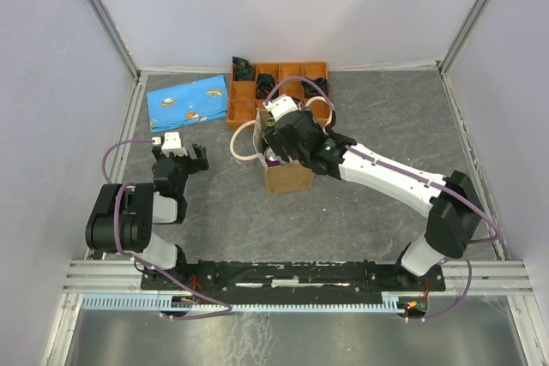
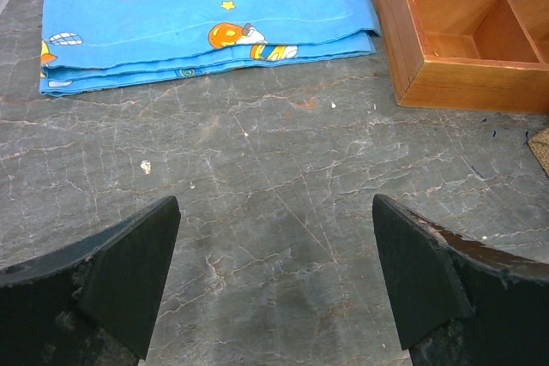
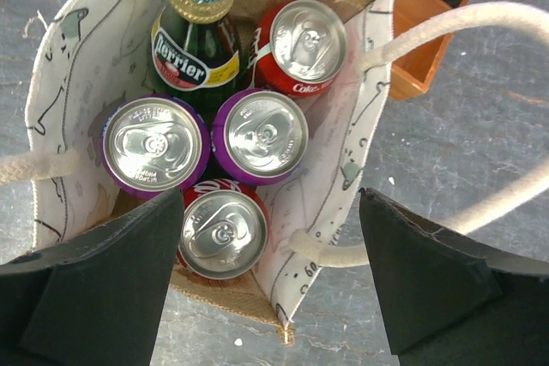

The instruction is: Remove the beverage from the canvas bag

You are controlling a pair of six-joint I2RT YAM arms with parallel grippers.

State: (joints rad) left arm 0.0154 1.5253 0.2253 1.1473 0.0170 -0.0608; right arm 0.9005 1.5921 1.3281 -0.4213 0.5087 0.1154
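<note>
A small boxy tan-brown canvas bag [image 1: 290, 179] stands upright near the middle of a grey, stone-patterned table [image 2: 274, 152], its mouth open towards the ceiling. It sits just in front of an orange-brown wooden compartment tray [image 1: 279, 83]. The right wrist view looks straight down into the bag's white printed lining [image 3: 86, 66]. Five drinks stand inside, all upright with their long axes vertical and their tops facing up. There is one green glass Perrier bottle [image 3: 196, 49] with a green and gold cap at the far end. There are two purple cans [image 3: 156, 143] [image 3: 260, 136] side by side in the middle. There are also two red cola cans, one [image 3: 302, 45] beside the bottle and one [image 3: 223, 233] at the near end. Two cream rope handles hang outward, one [image 3: 463, 27] on the right and one [image 3: 43, 166] on the left. The right gripper [image 3: 274, 297] hovers above the bag's near end, its black fingers spread wide and holding nothing. The left gripper [image 2: 274, 280] is well apart from the bag, over bare table, also spread wide and holding nothing. Ahead of it lies one flat blue fabric pouch [image 2: 206, 15] printed with planets and stars, beside the tray's corner.
</note>
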